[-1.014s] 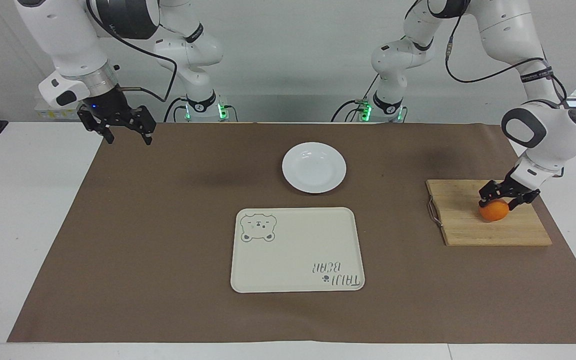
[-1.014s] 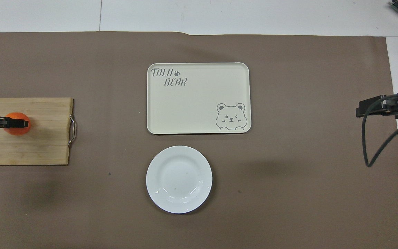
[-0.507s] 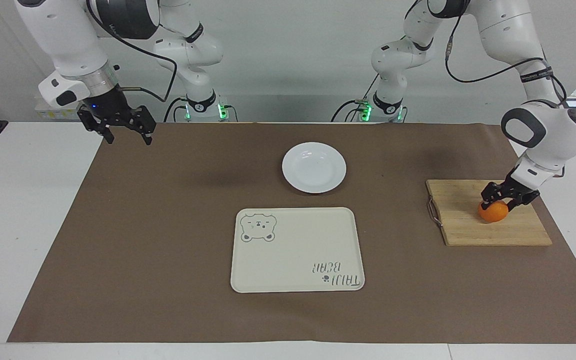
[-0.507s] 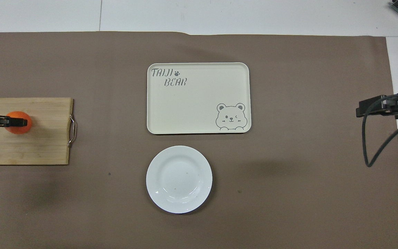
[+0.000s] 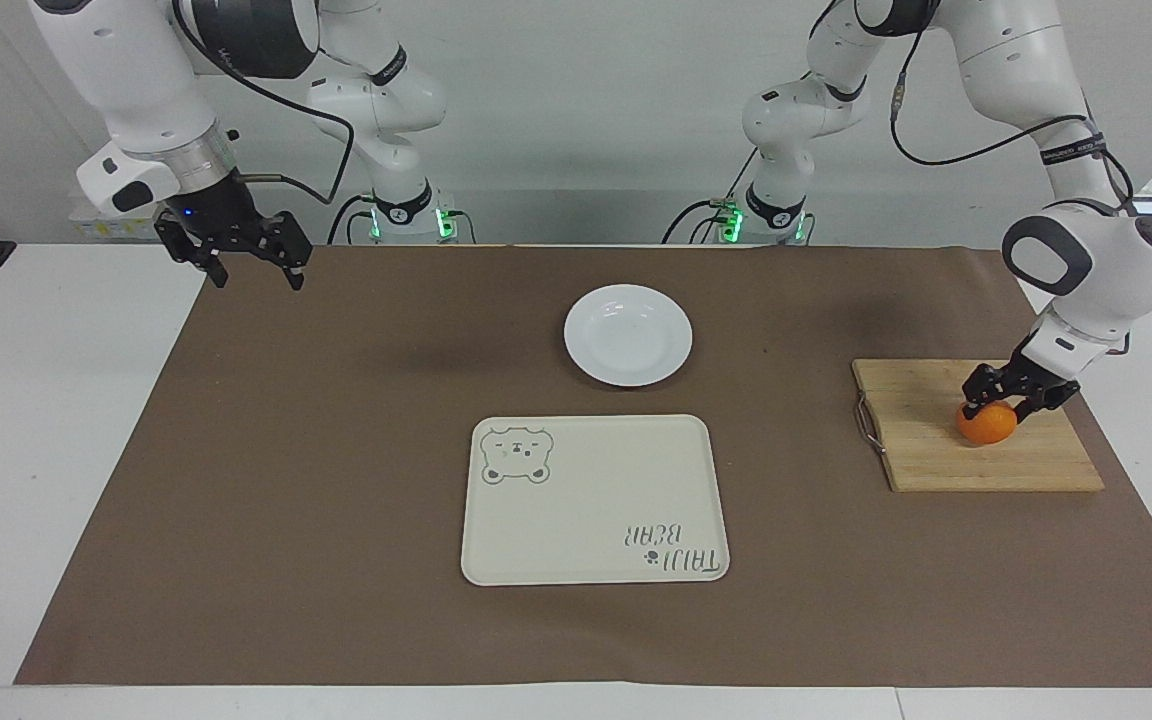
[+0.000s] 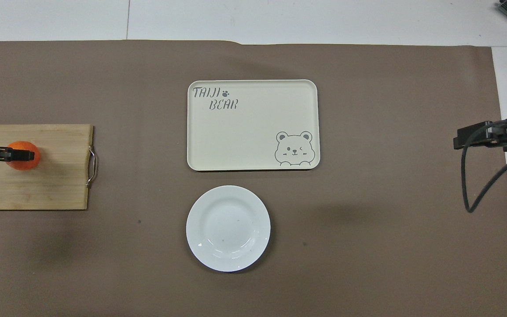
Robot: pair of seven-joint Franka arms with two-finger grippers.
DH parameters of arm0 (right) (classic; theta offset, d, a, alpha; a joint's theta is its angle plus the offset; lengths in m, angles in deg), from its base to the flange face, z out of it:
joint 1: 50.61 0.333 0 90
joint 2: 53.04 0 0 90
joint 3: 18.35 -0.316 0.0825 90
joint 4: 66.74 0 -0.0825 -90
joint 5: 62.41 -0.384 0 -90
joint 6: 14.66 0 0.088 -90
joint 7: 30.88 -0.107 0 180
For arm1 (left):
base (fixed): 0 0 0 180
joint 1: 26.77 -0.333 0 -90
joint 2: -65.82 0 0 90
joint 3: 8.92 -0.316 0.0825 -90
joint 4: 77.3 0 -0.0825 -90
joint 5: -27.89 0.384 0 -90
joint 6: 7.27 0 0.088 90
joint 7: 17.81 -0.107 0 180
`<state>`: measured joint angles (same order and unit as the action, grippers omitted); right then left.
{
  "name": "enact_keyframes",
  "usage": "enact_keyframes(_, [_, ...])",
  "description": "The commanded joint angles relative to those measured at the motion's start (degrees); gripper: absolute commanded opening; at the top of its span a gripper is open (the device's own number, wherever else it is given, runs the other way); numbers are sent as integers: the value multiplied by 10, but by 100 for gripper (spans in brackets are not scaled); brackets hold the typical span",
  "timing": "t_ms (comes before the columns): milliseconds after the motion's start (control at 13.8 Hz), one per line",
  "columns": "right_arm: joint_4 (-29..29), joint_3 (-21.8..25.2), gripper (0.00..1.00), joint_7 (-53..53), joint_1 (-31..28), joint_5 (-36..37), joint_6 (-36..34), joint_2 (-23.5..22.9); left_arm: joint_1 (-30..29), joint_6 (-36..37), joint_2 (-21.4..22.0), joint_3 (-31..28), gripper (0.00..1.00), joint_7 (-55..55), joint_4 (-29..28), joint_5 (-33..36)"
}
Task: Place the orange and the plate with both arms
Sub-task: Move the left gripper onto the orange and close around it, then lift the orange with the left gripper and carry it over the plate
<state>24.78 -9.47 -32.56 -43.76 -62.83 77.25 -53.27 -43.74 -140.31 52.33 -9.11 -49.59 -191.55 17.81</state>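
Observation:
The orange (image 5: pixel 986 425) sits on a wooden cutting board (image 5: pixel 976 465) toward the left arm's end of the table. My left gripper (image 5: pixel 1004 405) comes down on it, its fingers closed against the fruit's sides. The overhead view shows the same: the orange (image 6: pixel 23 162) under the left gripper (image 6: pixel 24 155). The white plate (image 5: pixel 628 334) lies on the brown mat at the middle of the table and is empty; it also shows in the overhead view (image 6: pixel 228 228). My right gripper (image 5: pixel 256 272) hangs open and empty over the mat's corner at the right arm's end, and waits.
A cream rectangular tray with a bear print (image 5: pixel 594 498) lies on the mat, farther from the robots than the plate, and is empty. The cutting board has a metal handle (image 5: pixel 868 424) on the side facing the tray. The brown mat (image 5: pixel 336 450) covers most of the white table.
The left gripper's fingers have drawn in on the orange, and the fruit has shifted slightly on the board. The right arm, the plate and the tray have not moved.

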Motion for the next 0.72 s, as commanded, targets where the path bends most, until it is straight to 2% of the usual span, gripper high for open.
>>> enact_keyframes(0, [15, -6, 100, -8, -5, 5, 4, 13, 5, -3, 30, 3, 0, -5, -7, -7])
enact_keyframes(290, [15, -6, 100, -8, -5, 5, 4, 14, 39, 32, 68, 3, 0, 7, -8, -8])
enact_keyframes(652, [15, -6, 100, -8, -5, 5, 4, 13, 122, 92, 126, 1, 0, 99, -12, -6])
